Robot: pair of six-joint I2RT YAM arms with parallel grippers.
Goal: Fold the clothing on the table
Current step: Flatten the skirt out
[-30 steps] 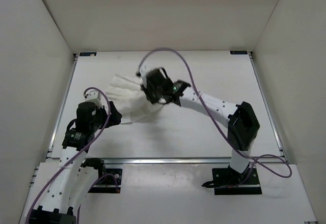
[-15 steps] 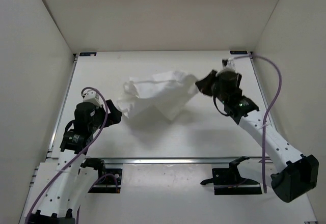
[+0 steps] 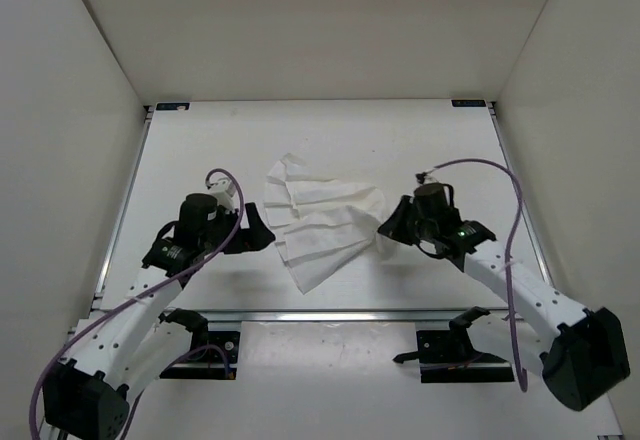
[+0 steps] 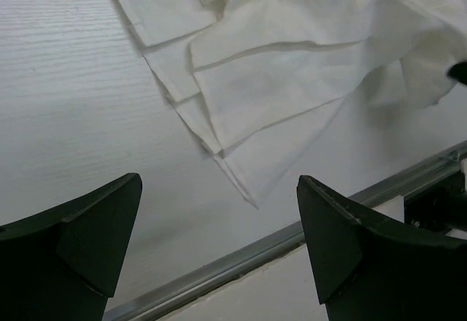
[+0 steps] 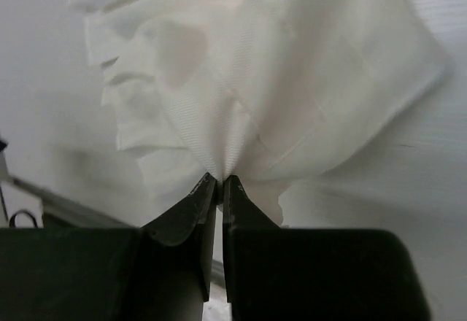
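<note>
Wrist views: right tool (image 5: 220,182) clamped onto clothing (image 5: 277,80); left tool (image 4: 219,180) spread wide, empty.

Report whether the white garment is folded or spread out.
Spread, not folded: the clothing fans out in pleats on the table, one corner pinched in the right gripper, whose jaws are shut.

Robot lab, enclosed test cell.
Boxed in by plain white walls (image 3: 300,30) on three sides; flat white worktop (image 3: 200,145) framed with thin metal rails (image 3: 330,313); left arm (image 3: 138,307) and right arm (image 3: 515,282) bolted side by side on black plates (image 3: 455,346) at the near edge, purple cables (image 3: 475,161) looping loose; filmed from overhead and from both wrists.
</note>
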